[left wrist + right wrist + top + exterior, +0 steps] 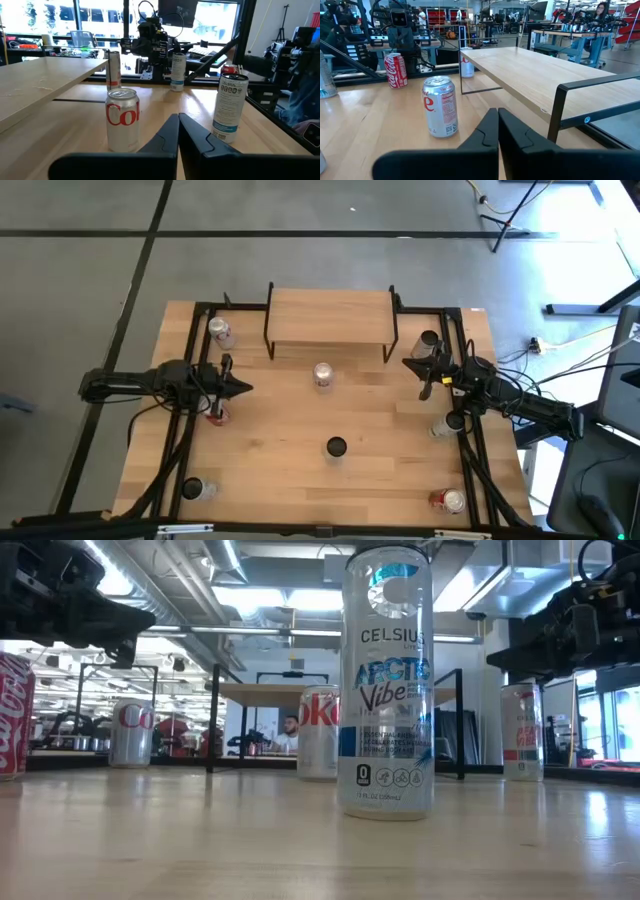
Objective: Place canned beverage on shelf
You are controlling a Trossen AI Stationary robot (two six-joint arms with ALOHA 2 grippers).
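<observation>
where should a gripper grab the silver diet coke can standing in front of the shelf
Grip the silver Diet Coke can around the middle of its round side wall, coming in level. It stands upright and alone on the table, just in front of the shelf, so both flanks look open. The left gripper and the right gripper, both shut, sit to either side; either would need to open first.

COLOURS SEEN

Shelf point(330, 317): light wood top w/ black legs. Diet Coke can point(122, 119): silver w/ red lettering. Celsius can point(387, 680): white/silver w/ blue print. Coca-Cola can point(396, 70): red, white script. Table point(380, 425): pale wood grain.
</observation>
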